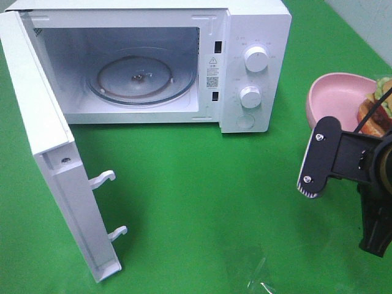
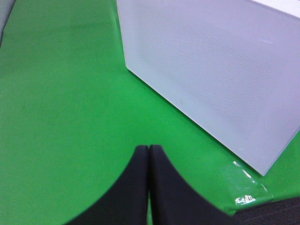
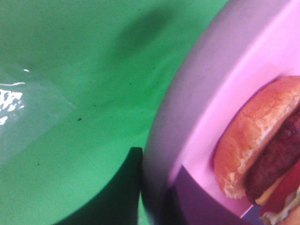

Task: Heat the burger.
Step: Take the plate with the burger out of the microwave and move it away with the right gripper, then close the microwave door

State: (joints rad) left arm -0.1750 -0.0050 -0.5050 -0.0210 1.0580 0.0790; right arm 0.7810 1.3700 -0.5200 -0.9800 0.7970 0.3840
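The burger (image 1: 378, 104) lies tilted in the pink plate (image 1: 334, 98) at 3 o'clock of the open microwave (image 1: 245, 67). The right end effector (image 3: 140, 187) grips the plate's rim; the left end effector (image 2: 149, 187) is clenched, empty.

The right arm's matte black pincer (image 1: 343, 160) carries a flat black finger plate with rounded corners, fastened by two small silver screws, one near each end. The plate's lower tip bears a pale, finely ribbed pad. Behind the plate sits a boxy black bracket, then a tapering black body, and a thin black cable runs up from it. The left arm's matte black pincer (image 2: 149, 187) shows two smooth curved fingers (image 2: 173, 197) with broad flaring bases.
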